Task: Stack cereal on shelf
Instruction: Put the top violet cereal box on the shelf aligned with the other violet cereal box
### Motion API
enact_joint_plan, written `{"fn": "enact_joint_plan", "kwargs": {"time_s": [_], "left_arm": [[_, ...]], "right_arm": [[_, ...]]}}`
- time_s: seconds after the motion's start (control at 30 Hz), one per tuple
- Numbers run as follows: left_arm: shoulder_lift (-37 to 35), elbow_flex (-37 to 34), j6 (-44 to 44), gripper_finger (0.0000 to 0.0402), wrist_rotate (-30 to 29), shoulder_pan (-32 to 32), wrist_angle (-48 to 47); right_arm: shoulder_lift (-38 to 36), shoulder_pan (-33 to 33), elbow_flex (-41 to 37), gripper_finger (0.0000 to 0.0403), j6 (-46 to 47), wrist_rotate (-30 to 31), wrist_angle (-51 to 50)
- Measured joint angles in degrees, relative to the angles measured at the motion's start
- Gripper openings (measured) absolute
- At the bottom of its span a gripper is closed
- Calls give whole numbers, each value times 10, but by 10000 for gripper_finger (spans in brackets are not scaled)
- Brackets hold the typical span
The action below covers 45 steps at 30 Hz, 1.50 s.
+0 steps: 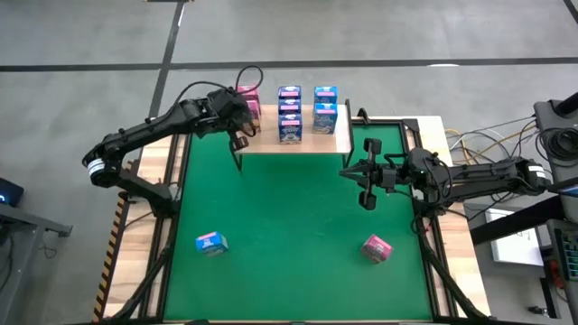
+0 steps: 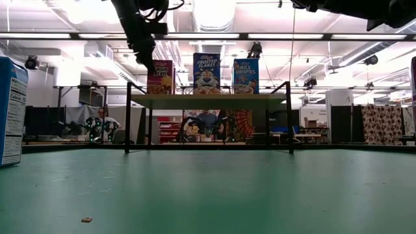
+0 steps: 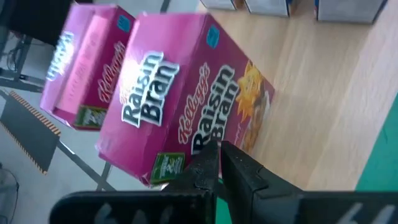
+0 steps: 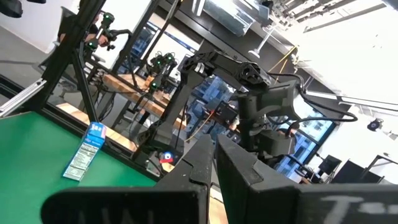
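- Left gripper sits at the shelf's 9 o'clock end, jaws together and empty, tips right by the front Raisin Bran box; I judge it just set down.
- Pink boxes stand at the far-left end, blue boxes in rows beside them, leaving the near edge free.
- Right gripper waits over the mat at 3 o'clock, jaws together, nothing held.
- Loose blue box at 7 o'clock and loose pink box at 5 o'clock are still to shelve.
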Motion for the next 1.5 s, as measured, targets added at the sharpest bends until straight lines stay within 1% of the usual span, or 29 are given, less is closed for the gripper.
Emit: {"fn": "enact_joint_plan", "kwargs": {"time_s": [0.33, 0.5, 0.53, 0.6, 0.67, 0.7, 0.73, 0.77, 0.83, 1.0, 1.07, 1.13, 1.27, 1.5], "left_arm": [[0, 0, 0, 1, 6, -1, 14], [-27, 0, 13, 1, 29, -13, 13], [-37, 0, 20, 1, 43, -14, 14], [-63, -1, 35, 1, 100, -14, 27], [-96, -8, 47, 1, 173, -13, 62], [-112, -13, 52, 1, 200, -13, 83], [-128, -19, 54, 1, 211, -13, 103], [-145, -29, 55, 1, 210, -13, 127], [-174, -57, 55, 1, 177, -13, 175], [-227, -162, 47, 1, 28, -11, 318], [-237, -204, 47, 1, -14, -11, 354], [-242, -236, 46, 1, -27, -10, 376], [-241, -277, 40, 1, -28, -10, 387], [-228, -292, 32, 1, -28, -9, 396]], "right_arm": [[0, 0, 0, 12, 0, 0, 0], [0, 0, 0, 12, 0, 0, 0], [0, 0, 0, 12, 0, 0, 1], [0, 0, 0, 12, 0, 0, 0], [0, 0, 0, 12, 0, 0, 0], [0, 0, 0, 12, 0, 0, 0], [0, 0, 0, 12, 0, 0, 0], [0, 0, 0, 12, 0, 0, 0], [0, 0, 0, 12, 0, 0, 0], [0, 0, 0, 12, 0, 0, 0], [0, 0, 0, 12, 0, 0, 1], [0, 0, 0, 12, 0, 0, 1], [0, 0, 0, 12, 3, 0, 1], [0, 0, 0, 12, 5, 0, 4]]}}
